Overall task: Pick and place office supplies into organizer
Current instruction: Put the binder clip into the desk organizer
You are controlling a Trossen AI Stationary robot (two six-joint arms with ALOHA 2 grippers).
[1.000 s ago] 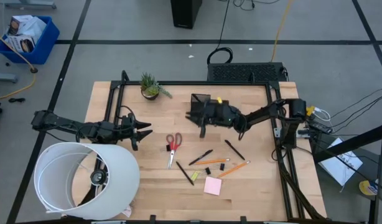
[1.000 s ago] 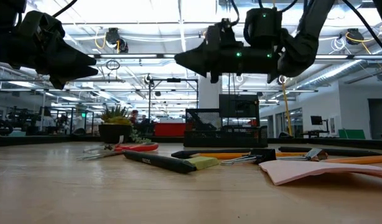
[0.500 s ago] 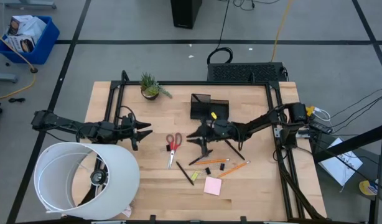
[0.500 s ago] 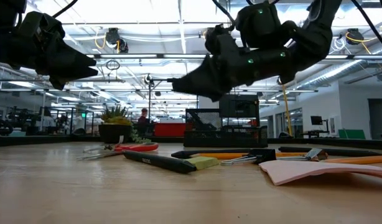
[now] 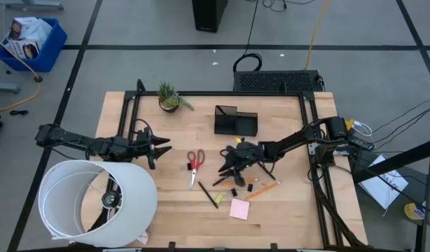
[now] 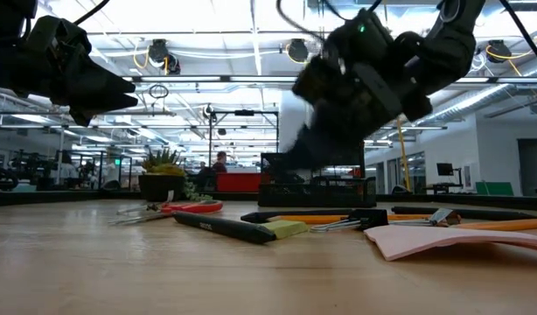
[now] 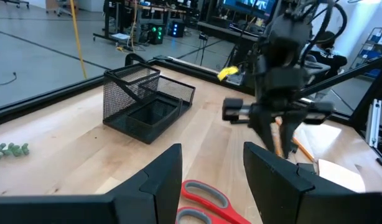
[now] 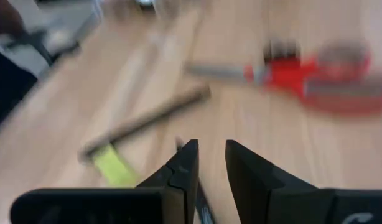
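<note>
Right gripper (image 5: pixel 229 165) hangs open over a black pen (image 5: pixel 226 177).

Grey floor (image 5: pixel 131 28) with dark lines; blue bin (image 5: pixel 34 43); bright ceiling lights (image 6: pixel 207 17)

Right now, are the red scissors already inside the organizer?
No, in the high view the red scissors lie on the table, apart from the organizer.

No lettering, label or number is legible on anything in view.
</note>
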